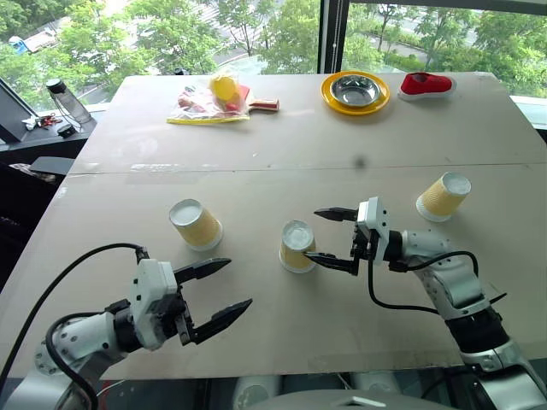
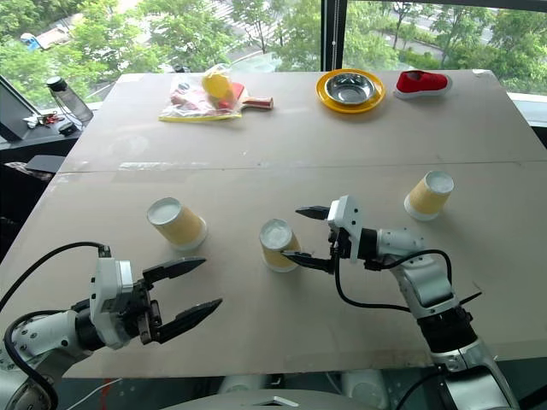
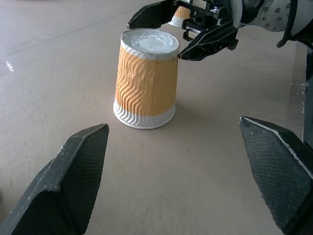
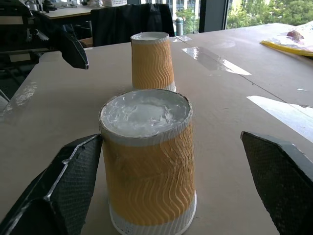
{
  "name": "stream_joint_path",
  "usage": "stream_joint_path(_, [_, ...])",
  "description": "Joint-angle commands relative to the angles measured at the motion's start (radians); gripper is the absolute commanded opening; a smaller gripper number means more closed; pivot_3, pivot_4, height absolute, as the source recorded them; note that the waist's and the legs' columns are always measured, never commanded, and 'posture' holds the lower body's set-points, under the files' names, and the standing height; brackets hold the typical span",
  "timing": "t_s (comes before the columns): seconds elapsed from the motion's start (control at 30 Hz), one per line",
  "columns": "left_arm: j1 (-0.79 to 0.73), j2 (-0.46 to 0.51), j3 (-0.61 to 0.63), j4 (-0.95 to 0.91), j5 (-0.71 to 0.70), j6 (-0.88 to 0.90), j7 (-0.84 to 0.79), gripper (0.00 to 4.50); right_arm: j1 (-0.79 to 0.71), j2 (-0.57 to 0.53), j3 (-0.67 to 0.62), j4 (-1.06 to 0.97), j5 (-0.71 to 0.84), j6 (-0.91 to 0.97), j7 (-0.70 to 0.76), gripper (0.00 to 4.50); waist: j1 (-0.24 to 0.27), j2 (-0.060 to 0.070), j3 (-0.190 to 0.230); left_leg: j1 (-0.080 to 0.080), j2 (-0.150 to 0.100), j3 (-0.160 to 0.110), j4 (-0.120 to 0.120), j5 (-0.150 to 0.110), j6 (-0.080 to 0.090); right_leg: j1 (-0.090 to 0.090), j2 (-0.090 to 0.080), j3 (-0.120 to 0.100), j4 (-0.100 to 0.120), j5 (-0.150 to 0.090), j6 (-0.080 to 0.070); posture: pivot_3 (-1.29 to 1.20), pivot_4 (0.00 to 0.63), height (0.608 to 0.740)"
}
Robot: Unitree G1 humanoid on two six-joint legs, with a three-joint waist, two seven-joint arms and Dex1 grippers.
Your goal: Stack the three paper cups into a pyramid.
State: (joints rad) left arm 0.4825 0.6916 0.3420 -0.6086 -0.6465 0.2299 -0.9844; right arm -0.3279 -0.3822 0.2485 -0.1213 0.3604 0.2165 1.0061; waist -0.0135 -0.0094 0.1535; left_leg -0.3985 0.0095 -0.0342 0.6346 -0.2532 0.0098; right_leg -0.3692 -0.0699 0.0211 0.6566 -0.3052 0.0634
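Right pincer (image 1: pixel 335 239) wide, flanking middle upside-down yellow-tan paper cup (image 1: pixel 297 246); left pincer (image 1: pixel 214 295) wide, empty. Grasping step, likely; next: close, shift beside left cup (image 1: pixel 196 225).

You're getting both head eyes looking down over the table (image 1: pixel 273 154). Each wrist camera is sitting low, facing the middle cup (image 4: pixel 146 161) closely from opposite sides.
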Motion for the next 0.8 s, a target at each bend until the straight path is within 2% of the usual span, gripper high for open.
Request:
stream_joint_path(0.03, [-0.013,-0.015,0.007,-0.017,0.01,-0.024,0.017,4.4,-0.013,0.01,0.022,-0.033,0.01,0.004,0.022,4.5,0.0,0.0,0.0,0.0,0.0,0.0,0.0,0.0,0.0,0.0,0.0,0.0,0.0,0.0,0.0,0.0,0.15,0.74])
stream_joint_path(0.37, [-0.016,-0.038,0.007,-0.024,0.016,-0.022,0.034,4.4,-0.059,0.049,0.053,0.007,-0.004,0.015,0.019,4.5,-0.002,0.0,0.0,0.0,0.0,0.0,0.0,0.0,0.0,0.0,0.003,0.0,0.001,0.0,0.0,0.0,0.15,0.74])
stream_joint_path(0.43, [-0.013,-0.039,0.009,-0.026,0.019,-0.022,0.037,4.5,-0.067,0.068,0.041,0.02,0.002,0.004,0.007,3.89,-0.002,0.0,0.0,0.001,0.0,0.0,0.0,0.0,0.0,0.0,0.003,0.0,0.001,0.0,0.0,0.0,0.15,0.74])
stream_joint_path(0.47, [-0.012,-0.039,0.009,-0.026,0.021,-0.023,0.038,4.5,-0.07,0.075,0.035,0.024,0.009,0.006,0.002,3.8,-0.002,0.0,0.0,0.001,0.0,0.0,0.0,0.0,0.0,0.0,0.003,0.0,0.001,0.0,0.0,0.0,0.15,0.74])
stream_joint_path(0.5, [-0.014,-0.039,0.008,-0.026,0.022,-0.022,0.041,4.5,-0.073,0.078,0.031,0.029,0.012,0.007,0.002,3.23,-0.002,0.0,0.0,0.001,0.0,0.0,0.0,0.0,0.0,0.0,0.003,0.0,0.001,0.0,0.0,0.0,0.15,0.74])
stream_joint_path(0.57, [-0.017,-0.039,0.008,-0.027,0.022,-0.021,0.046,4.5,-0.075,0.075,0.03,0.032,0.011,0.009,0.011,2.97,-0.002,0.0,0.0,0.001,0.0,0.0,0.0,0.0,0.0,0.0,0.003,0.0,0.002,0.0,0.0,0.0,0.15,0.74])
stream_joint_path(0.63, [-0.017,-0.04,0.007,-0.031,0.02,-0.02,0.051,4.5,-0.075,0.067,0.026,0.032,0.015,0.015,0.022,2.2,-0.002,0.0,0.0,0.001,0.0,0.0,0.001,0.0,0.0,0.0,0.003,0.0,0.002,0.0,0.0,0.0,0.15,0.74])
stream_joint_path(0.7, [-0.019,-0.042,0.003,-0.036,0.021,-0.018,0.059,4.5,-0.081,0.061,0.021,0.041,0.009,0.009,0.022,1.99,-0.002,0.0,0.0,0.001,0.0,0.0,0.001,0.0,0.0,0.0,0.003,0.0,0.002,0.0,0.0,0.0,0.15,0.74])
stream_joint_path(0.8, [-0.046,-0.065,-0.041,-0.075,0.006,0.004,0.102,4.5,-0.12,0.092,-0.02,0.083,0.014,0.001,-0.03,1.99,-0.002,0.0,0.0,0.001,0.0,0.0,0.001,0.0,0.0,0.0,0.003,0.0,0.003,0.0,0.0,0.0,0.15,0.74])
